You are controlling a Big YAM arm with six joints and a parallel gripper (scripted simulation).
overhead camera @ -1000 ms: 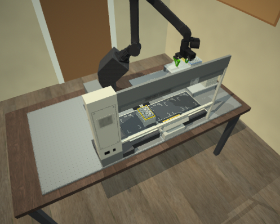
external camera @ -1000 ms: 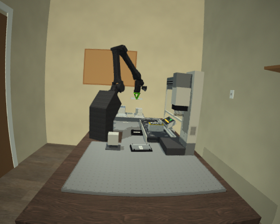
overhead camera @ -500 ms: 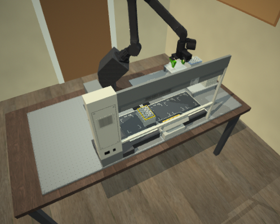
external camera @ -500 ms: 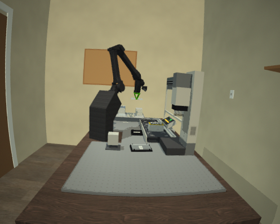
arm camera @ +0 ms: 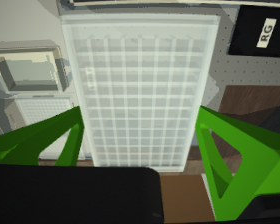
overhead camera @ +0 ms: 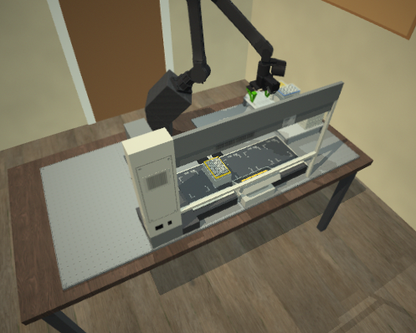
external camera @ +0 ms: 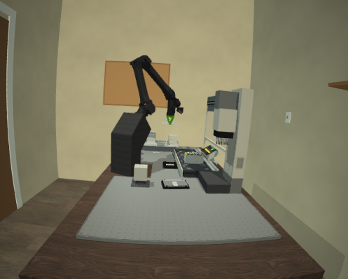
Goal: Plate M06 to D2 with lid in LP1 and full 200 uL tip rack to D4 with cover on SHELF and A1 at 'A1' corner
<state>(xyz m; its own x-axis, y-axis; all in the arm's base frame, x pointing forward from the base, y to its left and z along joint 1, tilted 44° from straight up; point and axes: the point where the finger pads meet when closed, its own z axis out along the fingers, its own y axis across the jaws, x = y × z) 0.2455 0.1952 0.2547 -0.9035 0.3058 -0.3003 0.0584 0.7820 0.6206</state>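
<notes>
Seen from the wrist, a beige open box (arm camera: 28, 70) and a white finely gridded plate (arm camera: 41, 112) lie far to the left of the black square regrip nest marked RG (arm camera: 261, 32). Both are lower in the picture than the nest.

Between them and the nest hangs the thin translucent white panel with a grid pattern (arm camera: 141, 75). The gripper (arm camera: 140, 120) is clenched on its long edges, with one green finger (arm camera: 56, 135) on the side away from the nest and the other (arm camera: 231, 150) on the nest's side. I cannot tell whether the panel is the plate's lid or a rack cover. It is in the air, left of the nest, and touches nothing below.

In the top view, the yellow-framed tip rack (overhead camera: 217, 167) already sits on the deck.

To do this step well, I think the panel should be kept level and lowered straight. The grip should open only when the panel rests flat.
</notes>
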